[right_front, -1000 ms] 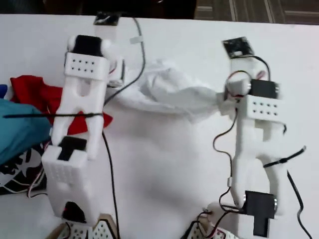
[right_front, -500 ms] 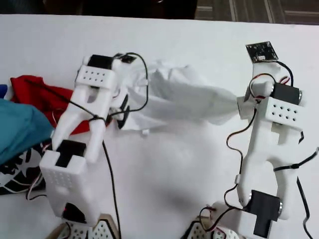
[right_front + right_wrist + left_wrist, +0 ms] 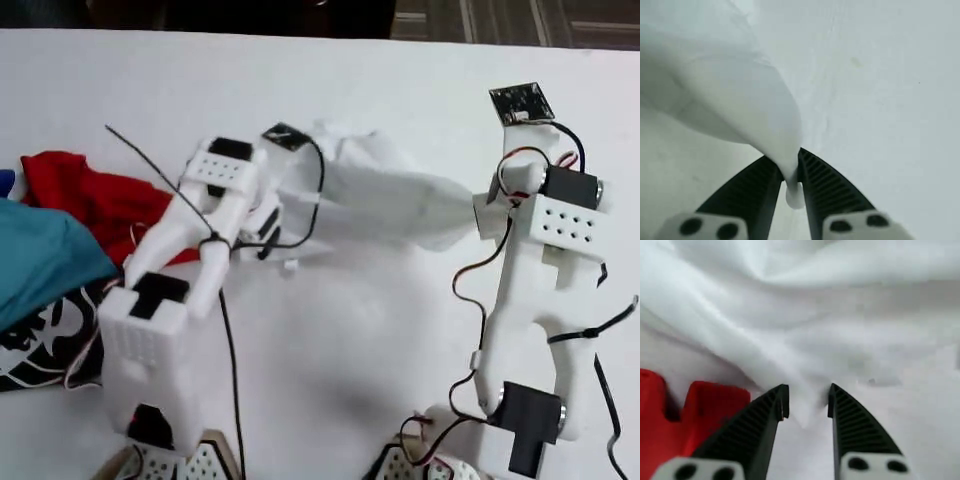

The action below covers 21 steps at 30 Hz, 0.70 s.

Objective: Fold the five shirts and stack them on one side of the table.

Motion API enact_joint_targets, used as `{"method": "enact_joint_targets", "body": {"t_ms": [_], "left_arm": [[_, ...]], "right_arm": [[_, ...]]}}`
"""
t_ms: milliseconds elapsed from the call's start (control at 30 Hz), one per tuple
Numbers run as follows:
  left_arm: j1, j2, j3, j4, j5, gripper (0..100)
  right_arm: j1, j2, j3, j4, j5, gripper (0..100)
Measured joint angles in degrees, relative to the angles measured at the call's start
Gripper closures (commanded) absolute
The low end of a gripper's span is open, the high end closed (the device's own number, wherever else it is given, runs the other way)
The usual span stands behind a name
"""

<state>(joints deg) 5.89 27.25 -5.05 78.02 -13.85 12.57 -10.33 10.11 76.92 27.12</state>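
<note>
Two tools work one white shirt [image 3: 390, 195], which lies crumpled on the tabletop [image 3: 340, 340] toward twelve o'clock in the high view. Its long axis runs roughly nine to three o'clock between the arms. The right tool [image 3: 788, 167] is clamped on the three o'clock end. The left tool [image 3: 807, 401] stands open, jaws either side of a ridge of cloth at the nine o'clock end; closing there looks like the next need. A red shirt [image 3: 90, 200] and a teal shirt [image 3: 40, 260] lie heaped at nine o'clock.
</note>
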Motion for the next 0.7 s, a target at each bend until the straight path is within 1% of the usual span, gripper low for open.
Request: {"method": "enact_joint_targets", "body": {"t_ms": [133,367,600,700], "left_arm": [[-1.67,2.37,0.00,-1.58,0.00,85],[-1.67,2.64,0.35,-1.49,0.00,85],[-1.58,2.90,-2.73,7.74,0.00,85],[-1.58,2.90,-3.34,10.11,0.00,85]], "right_arm": [[0.00,0.00,0.00,0.00,0.00,98.1],[0.00,0.00,0.00,0.00,0.00,98.1],[0.00,0.00,0.00,0.00,0.00,98.1],[0.00,0.00,0.00,0.00,0.00,98.1]]}}
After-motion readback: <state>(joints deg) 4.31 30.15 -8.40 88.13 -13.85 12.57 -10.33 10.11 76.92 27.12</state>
